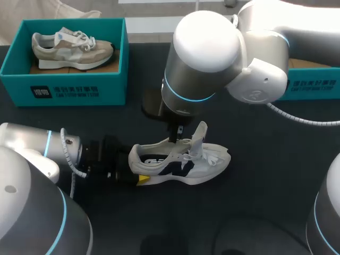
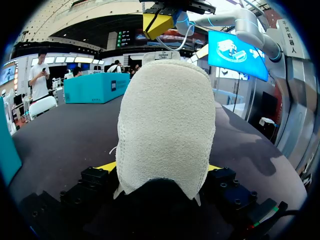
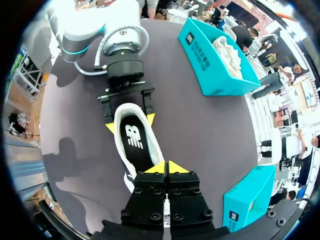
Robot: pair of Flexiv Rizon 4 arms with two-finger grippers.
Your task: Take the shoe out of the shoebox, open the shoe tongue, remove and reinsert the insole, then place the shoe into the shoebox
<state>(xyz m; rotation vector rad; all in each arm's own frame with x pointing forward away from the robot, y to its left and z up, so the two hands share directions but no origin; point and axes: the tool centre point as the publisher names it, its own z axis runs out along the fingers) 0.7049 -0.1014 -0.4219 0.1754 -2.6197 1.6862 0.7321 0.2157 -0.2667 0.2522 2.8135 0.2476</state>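
Observation:
A white shoe [image 1: 183, 164] with a dark logo stands upright on the dark table, its tongue [image 1: 200, 139] lifted. My left gripper [image 1: 139, 176] has its fingers on both sides of the heel [image 2: 165, 130], holding the shoe. In the right wrist view the black insole [image 3: 135, 145] shows inside the shoe, with the left gripper [image 3: 130, 122] behind the heel. My right gripper [image 3: 166, 167] hangs over the shoe's opening with its yellow tips pressed together. I cannot see anything pinched between them. It also shows from above as the right gripper [image 1: 174, 140].
A teal shoebox [image 1: 64, 90] at the back left holds a beige shoe [image 1: 71, 49]. A second teal box [image 1: 313, 85] sits at the back right, partly behind my right arm. The table in front of the shoe is bare.

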